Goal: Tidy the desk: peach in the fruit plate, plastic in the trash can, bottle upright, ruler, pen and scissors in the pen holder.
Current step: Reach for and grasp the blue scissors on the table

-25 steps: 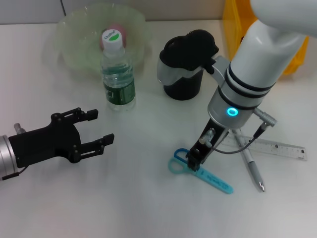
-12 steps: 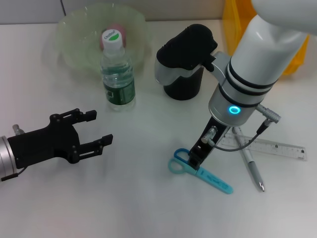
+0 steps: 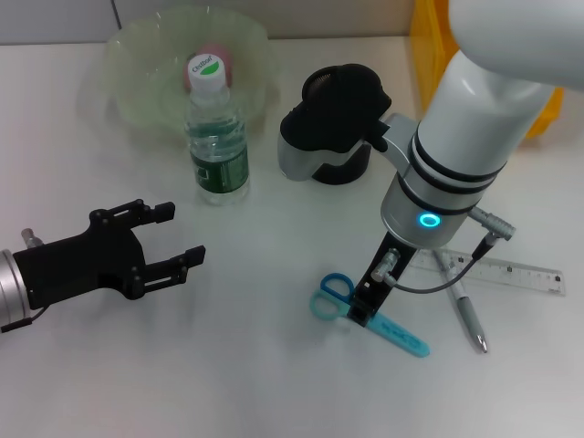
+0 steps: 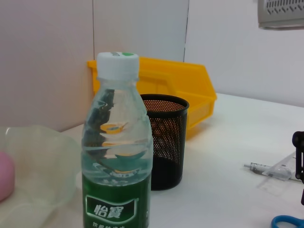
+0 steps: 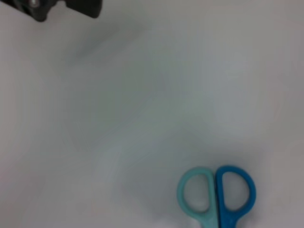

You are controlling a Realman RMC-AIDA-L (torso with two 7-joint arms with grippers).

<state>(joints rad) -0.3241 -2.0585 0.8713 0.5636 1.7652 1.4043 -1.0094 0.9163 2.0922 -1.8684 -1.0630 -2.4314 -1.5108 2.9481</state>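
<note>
- The right tool [image 3: 363,306], lower centre of the head view, sits low over the scissors [image 3: 365,312]; its grip cannot be told.
- The left tool [image 3: 155,242], lower left, hangs spread wide and empty, clear of the work.
- The pen holder [image 3: 338,128] waits at upper centre.

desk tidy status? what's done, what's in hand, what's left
Done: bottle upright, peach in the fruit plate. No plastic waste visible on the desk.
In hand: right tool down at the scissors, which lie flat on the desk; grip unclear.
Left: scissors, pen and ruler into the pen holder. Left tool open, idle.
</note>
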